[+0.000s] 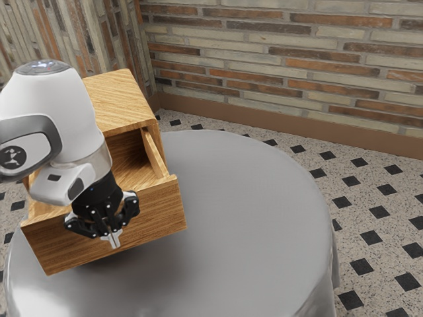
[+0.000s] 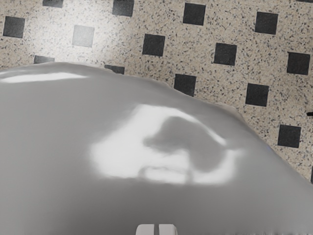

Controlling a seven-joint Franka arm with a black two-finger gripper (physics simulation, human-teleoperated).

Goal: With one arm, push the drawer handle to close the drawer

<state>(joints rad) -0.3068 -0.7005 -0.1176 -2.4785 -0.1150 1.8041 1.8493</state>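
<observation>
The gripper [image 1: 114, 239], fingertips brought together, hangs at the front panel of the wooden drawer [image 1: 158, 210], which stands open from its cabinet [image 1: 117, 99] on the round gray desk [image 1: 258, 224]. Beyond rises a brick wall [image 1: 291, 56].

One each: arm [image 1: 56, 102], cabinet [image 1: 119, 99], drawer [image 1: 157, 212], table [image 1: 264, 224]

White rounded arm, grey band, dark round logo badge, black jaws, silvery tips
</observation>
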